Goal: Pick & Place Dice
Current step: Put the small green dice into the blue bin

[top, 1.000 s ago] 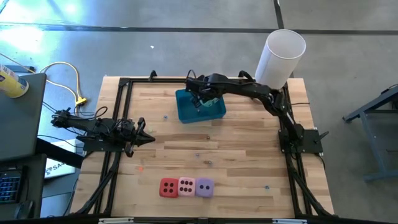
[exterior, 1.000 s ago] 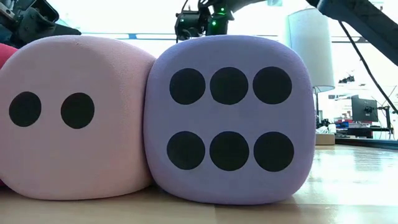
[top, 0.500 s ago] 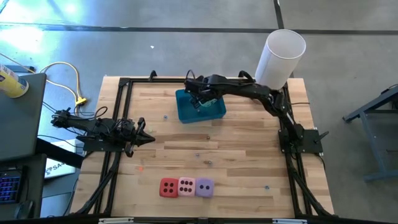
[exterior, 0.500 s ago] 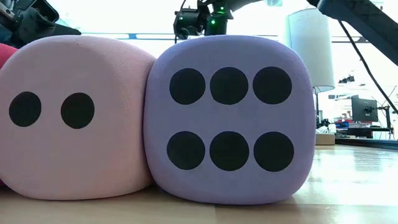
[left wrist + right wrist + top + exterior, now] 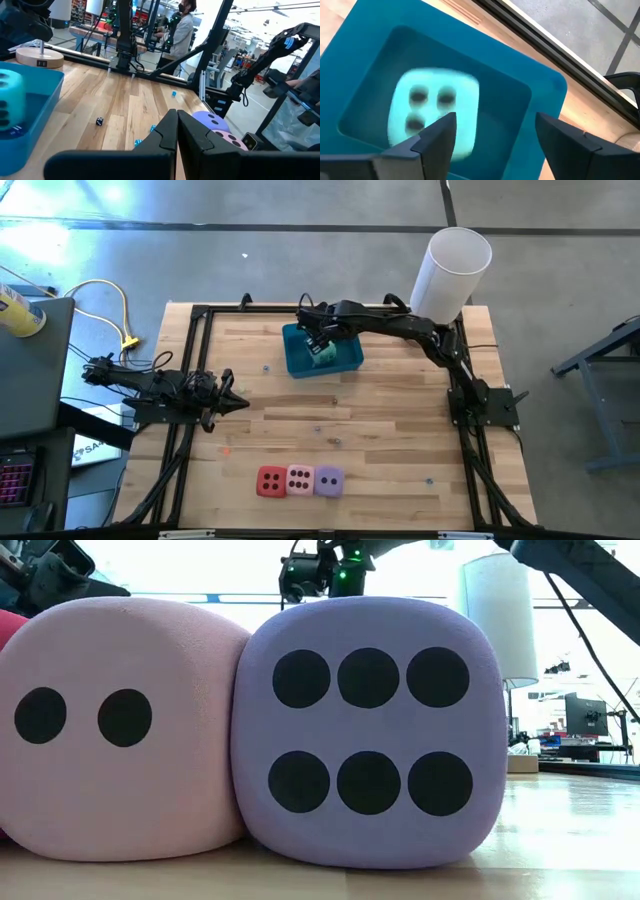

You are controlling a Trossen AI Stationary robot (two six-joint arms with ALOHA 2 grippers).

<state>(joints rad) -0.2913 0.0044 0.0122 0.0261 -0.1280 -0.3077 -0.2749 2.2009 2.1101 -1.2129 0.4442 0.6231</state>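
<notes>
Our right gripper [image 5: 492,142] spread wide above the blue bin [image 5: 345,361], teal die [image 5: 436,107] inside it, our left gripper [image 5: 232,397] pressed together, well apart from the bin.

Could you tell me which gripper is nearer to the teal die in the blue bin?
The right gripper: it hangs open right above the teal die in the blue bin. The left gripper waits shut near the table's left edge.

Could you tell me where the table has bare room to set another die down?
Free wood lies mid-table, between the blue bin and the row of red die, pink die and purple die. It is crowded at the bin, where the open right hand hovers over the teal die.
</notes>
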